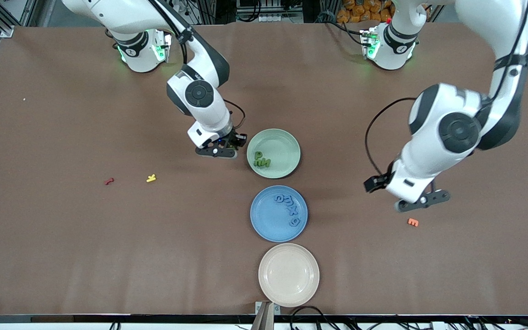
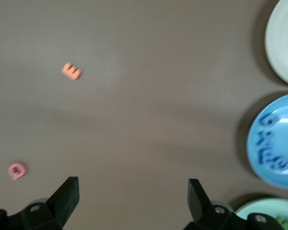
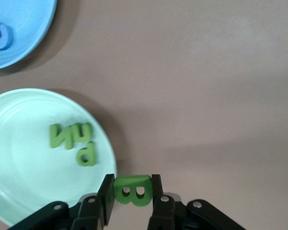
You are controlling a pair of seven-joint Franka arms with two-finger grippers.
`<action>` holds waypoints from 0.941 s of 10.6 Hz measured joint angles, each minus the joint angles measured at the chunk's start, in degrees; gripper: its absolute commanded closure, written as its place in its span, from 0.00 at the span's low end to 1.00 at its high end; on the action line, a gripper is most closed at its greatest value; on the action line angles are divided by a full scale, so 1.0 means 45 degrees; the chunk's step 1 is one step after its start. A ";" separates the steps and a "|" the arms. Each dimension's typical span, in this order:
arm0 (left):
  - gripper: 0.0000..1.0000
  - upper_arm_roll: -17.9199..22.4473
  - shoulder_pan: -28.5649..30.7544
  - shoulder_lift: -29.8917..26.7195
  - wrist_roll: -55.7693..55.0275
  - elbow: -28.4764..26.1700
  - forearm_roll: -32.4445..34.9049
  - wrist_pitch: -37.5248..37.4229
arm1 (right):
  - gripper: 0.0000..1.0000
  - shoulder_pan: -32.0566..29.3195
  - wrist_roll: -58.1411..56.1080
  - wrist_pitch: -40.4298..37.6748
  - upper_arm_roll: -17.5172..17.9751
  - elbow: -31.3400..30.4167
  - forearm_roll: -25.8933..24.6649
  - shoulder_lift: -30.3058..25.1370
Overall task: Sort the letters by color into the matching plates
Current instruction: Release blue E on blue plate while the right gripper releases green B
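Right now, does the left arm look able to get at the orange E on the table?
Probably yes. The left tool hangs open almost over the orange E, with only bare table around it. The right tool, shut on a green B, is away beside the green plate.

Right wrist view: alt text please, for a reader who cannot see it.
The right gripper holds a green letter B beside the rim of the pale green plate, which holds three green letters. A blue plate with a blue letter shows at one corner.

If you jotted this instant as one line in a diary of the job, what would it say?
right hand: shut on green letter B, beside green plate | left hand: open, moving over bare table | blue plate: four blue letters
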 measured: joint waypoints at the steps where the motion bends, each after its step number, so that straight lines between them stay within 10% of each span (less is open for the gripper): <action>1: 0.00 -0.0024 0.0487 -0.0795 0.0676 -0.0891 -0.0415 -0.0013 | 1.00 0.0276 0.0421 -0.0005 -0.0008 0.0307 0.0437 0.0205; 7: 0.00 -0.0013 0.1159 -0.4122 0.1159 -0.3075 -0.0675 -0.1633 | 0.99 0.1064 0.3124 -0.0013 -0.0036 0.2516 0.0711 0.1862; 9: 0.00 0.0050 0.1438 -0.4093 0.1197 -0.2225 -0.0681 -0.1633 | 0.01 0.1124 0.4090 -0.0012 -0.0042 0.3187 0.0710 0.2392; 10: 0.00 0.0066 0.1480 -0.3941 0.1253 -0.1577 -0.0698 -0.1630 | 0.00 0.1155 0.4514 0.0029 -0.0043 0.3394 0.0703 0.2603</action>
